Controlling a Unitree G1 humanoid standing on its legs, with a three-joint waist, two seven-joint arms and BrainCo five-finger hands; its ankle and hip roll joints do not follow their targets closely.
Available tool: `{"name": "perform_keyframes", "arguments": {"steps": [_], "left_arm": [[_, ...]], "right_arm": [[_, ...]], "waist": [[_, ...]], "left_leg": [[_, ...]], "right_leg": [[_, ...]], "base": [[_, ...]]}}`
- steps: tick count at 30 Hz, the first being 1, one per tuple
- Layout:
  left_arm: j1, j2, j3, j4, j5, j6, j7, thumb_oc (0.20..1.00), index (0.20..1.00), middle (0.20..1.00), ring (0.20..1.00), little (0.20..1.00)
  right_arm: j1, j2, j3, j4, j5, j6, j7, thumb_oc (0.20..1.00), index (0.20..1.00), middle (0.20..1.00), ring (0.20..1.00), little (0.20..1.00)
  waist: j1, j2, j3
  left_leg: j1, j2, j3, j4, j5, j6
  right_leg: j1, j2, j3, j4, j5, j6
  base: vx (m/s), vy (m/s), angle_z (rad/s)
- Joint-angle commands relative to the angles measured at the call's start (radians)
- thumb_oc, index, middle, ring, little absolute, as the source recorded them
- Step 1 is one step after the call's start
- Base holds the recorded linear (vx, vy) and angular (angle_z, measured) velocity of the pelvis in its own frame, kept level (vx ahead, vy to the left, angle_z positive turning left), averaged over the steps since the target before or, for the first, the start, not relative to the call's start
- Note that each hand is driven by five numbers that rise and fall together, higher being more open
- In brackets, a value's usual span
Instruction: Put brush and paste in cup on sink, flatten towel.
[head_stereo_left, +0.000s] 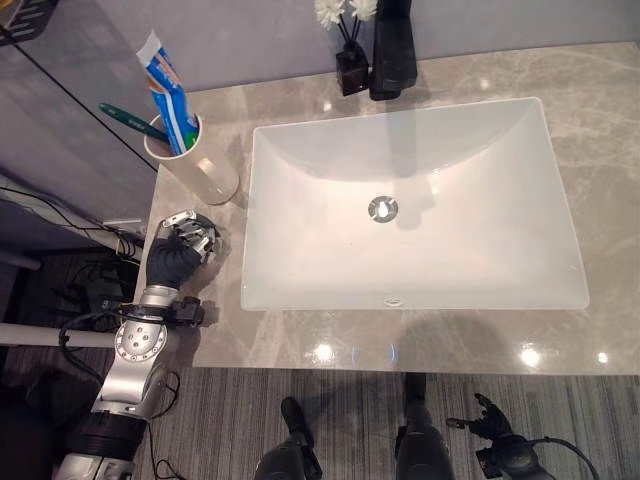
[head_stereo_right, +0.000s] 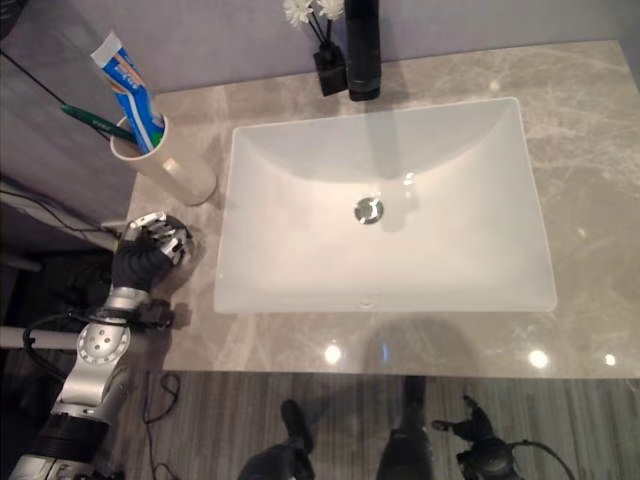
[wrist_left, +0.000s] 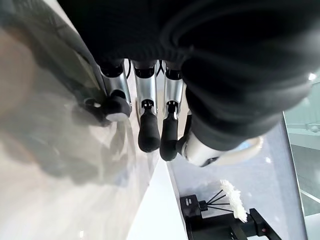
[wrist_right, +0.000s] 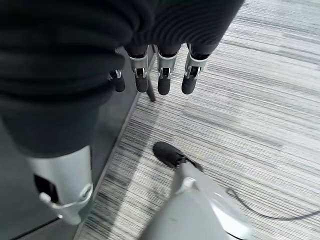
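We see the brush (head_stereo_left: 132, 123) and paste (head_stereo_left: 170, 93) already standing in the cup (head_stereo_left: 200, 160) at the upper left of the frame, on the tabletop (head_stereo_left: 600, 120) beside the sink (head_stereo_left: 410, 205). Our left hand (head_stereo_left: 188, 237) rests on the tabletop just below the cup, fingers loosely curled and holding nothing. Our right hand (head_stereo_left: 492, 418) hangs low at the lower right, fingers relaxed and empty. We cannot make out a towel, so we judge the next step is to find it, then press it flat with straight fingers.
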Motion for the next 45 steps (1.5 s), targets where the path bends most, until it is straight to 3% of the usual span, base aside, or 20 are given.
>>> {"name": "perform_keyframes", "arguments": {"steps": [1, 9, 10, 19, 26, 28, 33, 40, 45], "left_arm": [[-0.101, 0.043, -0.001, 0.149, 0.04, 0.004, 0.069, 0.2, 0.2, 0.2, 0.2, 0.2], [-0.284, 0.139, -0.034, 0.278, 0.048, 0.01, 0.135, 0.2, 0.2, 0.2, 0.2, 0.2], [-0.358, 0.188, -0.055, 0.342, 0.064, 0.018, 0.153, 0.2, 0.2, 0.2, 0.2, 0.2], [-0.604, 0.258, -0.178, 0.481, 0.077, 0.02, 0.197, 0.2, 0.2, 0.2, 0.2, 0.2], [-0.543, 0.238, -0.156, 0.442, 0.083, 0.022, 0.197, 0.2, 0.2, 0.2, 0.2, 0.2], [-0.333, 0.227, -0.065, 0.328, 0.09, 0.009, 0.152, 0.2, 0.2, 0.2, 0.2, 0.2], [-0.274, 0.206, -0.021, 0.286, 0.059, -0.005, 0.148, 0.2, 0.2, 0.2, 0.2, 0.2], [-0.3, 0.214, -0.027, 0.295, 0.066, -0.012, 0.152, 0.2, 0.2, 0.2, 0.2, 0.2], [-0.429, 0.233, -0.088, 0.385, 0.076, -0.014, 0.179, 0.2, 0.2, 0.2, 0.2, 0.2]], "right_arm": [[-0.007, -0.015, -0.012, -0.085, 0.025, -0.023, -0.016, 1.0, 1.0, 1.0, 1.0, 1.0], [-0.028, -0.011, 0.005, -0.093, 0.044, -0.026, -0.023, 1.0, 1.0, 1.0, 1.0, 1.0], [-0.036, -0.016, 0.011, -0.105, 0.052, -0.027, -0.023, 1.0, 1.0, 1.0, 1.0, 1.0], [-0.066, -0.013, 0.048, -0.096, 0.076, -0.033, -0.024, 1.0, 1.0, 1.0, 1.0, 1.0], [-0.049, 0.0, 0.049, -0.085, 0.077, -0.033, -0.024, 1.0, 1.0, 1.0, 1.0, 1.0], [-0.036, -0.008, 0.025, -0.084, 0.06, -0.032, -0.023, 1.0, 1.0, 1.0, 1.0, 1.0], [-0.04, -0.014, 0.015, -0.095, 0.063, -0.036, -0.027, 1.0, 1.0, 1.0, 1.0, 1.0], [-0.037, -0.023, 0.011, -0.109, 0.059, -0.038, -0.025, 1.0, 1.0, 1.0, 1.0, 1.0], [-0.039, -0.024, 0.022, -0.106, 0.064, -0.042, -0.025, 1.0, 1.0, 1.0, 1.0, 1.0]], "waist": [[-0.025, -0.029, 0.043], [-0.04, -0.03, 0.046], [-0.049, -0.031, 0.044], [-0.066, -0.035, 0.051], [-0.062, -0.034, 0.056], [-0.039, -0.025, 0.051], [-0.028, -0.019, 0.051], [-0.032, -0.019, 0.054], [-0.051, -0.023, 0.06]], "left_leg": [[-0.023, 0.006, -0.03, 0.003, 0.069, -0.021], [-0.041, 0.008, -0.036, 0.003, 0.074, -0.025], [-0.046, 0.009, -0.036, 0.003, 0.074, -0.027], [-0.063, 0.008, -0.043, 0.003, 0.075, -0.029], [-0.051, 0.008, -0.042, 0.003, 0.072, -0.027], [-0.041, 0.01, -0.042, 0.003, 0.073, -0.028], [-0.048, 0.01, -0.048, 0.003, 0.077, -0.03], [-0.058, 0.009, -0.051, 0.003, 0.077, -0.031], [-0.07, 0.007, -0.044, 0.003, 0.077, -0.031]], "right_leg": [[0.022, -0.048, 0.024, 0.0, 0.011, 0.05], [0.011, -0.05, 0.015, 0.0, 0.017, 0.055], [0.007, -0.052, 0.014, 0.0, 0.02, 0.058], [-0.005, -0.057, 0.011, 0.0, 0.03, 0.067], [0.007, -0.06, 0.011, 0.0, 0.029, 0.065], [0.022, -0.063, 0.004, 0.0, 0.02, 0.06], [0.02, -0.061, -0.003, 0.0, 0.018, 0.058], [0.01, -0.06, -0.001, 0.0, 0.021, 0.059], [-0.013, -0.062, 0.014, 0.0, 0.032, 0.062]], "base": [[0.02, -0.015, -0.04], [0.02, -0.005, -0.03], [0.0, 0.0, 0.0], [0.0, 0.003, 0.01], [0.01, 0.004, 0.01], [0.03, 0.02, -0.05], [-0.01, -0.003, 0.03], [-0.01, 0.003, 0.02], [0.0, 0.0, 0.0]]}}
